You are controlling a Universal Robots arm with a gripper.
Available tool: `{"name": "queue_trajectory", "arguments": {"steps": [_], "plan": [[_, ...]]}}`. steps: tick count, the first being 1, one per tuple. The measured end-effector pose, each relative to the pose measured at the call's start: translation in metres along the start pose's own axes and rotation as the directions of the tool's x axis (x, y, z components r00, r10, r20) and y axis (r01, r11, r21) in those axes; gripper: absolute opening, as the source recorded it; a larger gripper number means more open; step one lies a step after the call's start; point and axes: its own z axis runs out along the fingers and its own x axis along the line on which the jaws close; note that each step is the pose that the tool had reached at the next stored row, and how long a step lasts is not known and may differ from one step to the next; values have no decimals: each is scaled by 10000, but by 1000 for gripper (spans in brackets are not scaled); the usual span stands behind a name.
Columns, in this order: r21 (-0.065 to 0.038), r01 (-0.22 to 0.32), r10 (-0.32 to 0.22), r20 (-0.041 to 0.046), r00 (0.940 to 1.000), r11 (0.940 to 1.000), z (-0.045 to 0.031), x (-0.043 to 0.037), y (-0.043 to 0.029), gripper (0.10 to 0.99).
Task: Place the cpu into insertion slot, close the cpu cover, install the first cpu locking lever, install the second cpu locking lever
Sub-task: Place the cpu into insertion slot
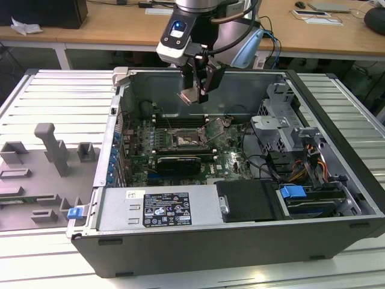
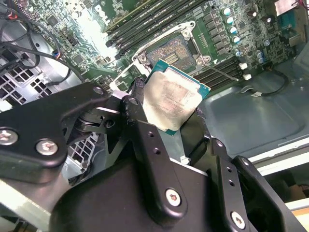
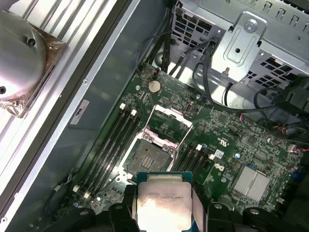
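Now the tool [image 1: 197, 91] is clamped on the chip [image 2: 171, 99], holding it above the open socket [image 3: 147, 157] inside the computer case [image 1: 252, 241]; the cover [image 3: 173, 112] stands flipped up.

The ribbed grey tabletop [image 1: 60, 96] carries an open computer case [image 1: 240, 241] at centre and, lower left, what looks like a grey fixture [image 1: 42, 180].

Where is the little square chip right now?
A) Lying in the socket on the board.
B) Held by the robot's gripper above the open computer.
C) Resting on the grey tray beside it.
B: the gripper holds the cpu above the board; the insertion slot is empty.
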Motion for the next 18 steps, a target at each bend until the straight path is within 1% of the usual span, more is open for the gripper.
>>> {"name": "queue_trajectory", "arguments": {"steps": [3, 5, 7, 8, 11, 18], "plan": [[-3, -440, 440, 49, 9990, 9990, 13, 0, -1, 541], [-10, -766, 767, 77, 9970, 9971, 19, -1, -1, 541], [-18, -1075, 1075, 103, 9942, 9942, 23, -1, -2, 541], [-23, -1276, 1276, 120, 9918, 9918, 26, -1, -2, 541], [-26, -1416, 1417, 133, 9898, 9899, 29, -1, -3, 541], [-30, -1522, 1522, 141, 9882, 9883, 46, -1, -4, 541]]}}
